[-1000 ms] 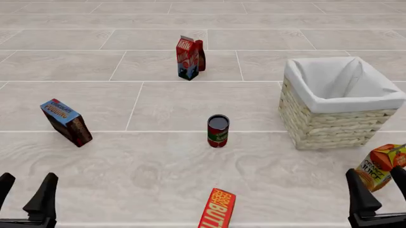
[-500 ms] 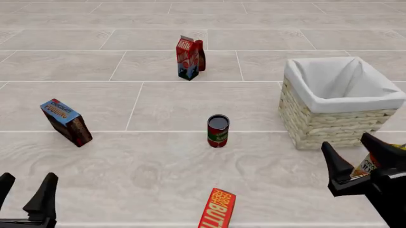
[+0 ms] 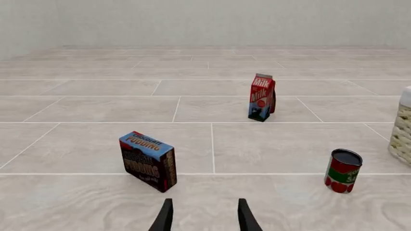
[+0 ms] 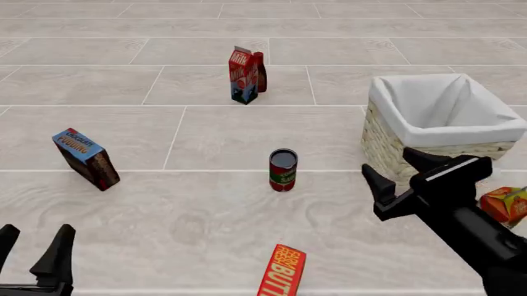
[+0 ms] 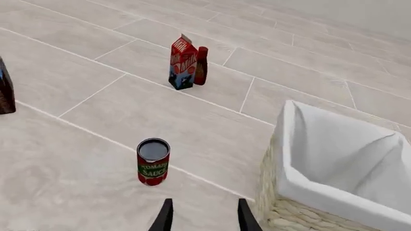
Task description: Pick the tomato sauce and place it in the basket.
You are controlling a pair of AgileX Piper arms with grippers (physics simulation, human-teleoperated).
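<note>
The right gripper [image 4: 394,179] hangs wide open beside the pale woven wicker basket [image 4: 428,161], apparently lined up for the small red-labelled tomato sauce can [image 4: 282,170]. The left gripper [image 4: 31,253], also open, waits apart.

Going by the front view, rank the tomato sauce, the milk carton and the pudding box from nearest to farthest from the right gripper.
1. Tomato sauce: table centre, left of the right gripper.
2. Milk carton: far centre.
3. Pudding box: far left.
</note>
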